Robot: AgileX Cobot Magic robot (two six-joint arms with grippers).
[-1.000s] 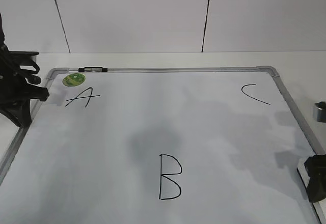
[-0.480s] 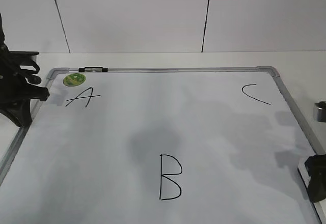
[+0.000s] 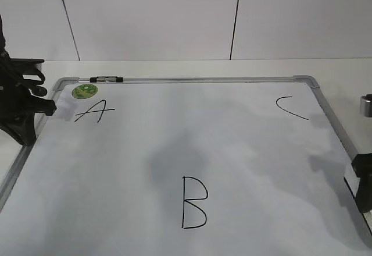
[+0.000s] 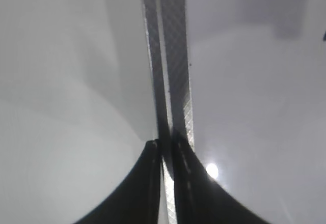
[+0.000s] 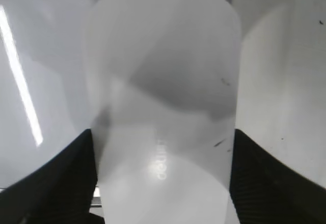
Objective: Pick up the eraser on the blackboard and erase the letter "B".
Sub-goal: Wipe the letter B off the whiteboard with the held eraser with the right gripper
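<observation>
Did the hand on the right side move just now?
Yes. The right hand moved slightly up, staying at the blackboard's right frame.

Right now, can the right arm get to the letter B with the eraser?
Probably yes. The right gripper has a finger on each side of the eraser at the blackboard's right edge. The board between it and the letter B looks bare, so nothing seems to block a sweep leftward.

The blackboard [image 3: 232,134] is bare around the letter "B" [image 3: 193,202]; the marker [image 3: 106,80] and sticker [image 3: 83,91] sit far left.
</observation>
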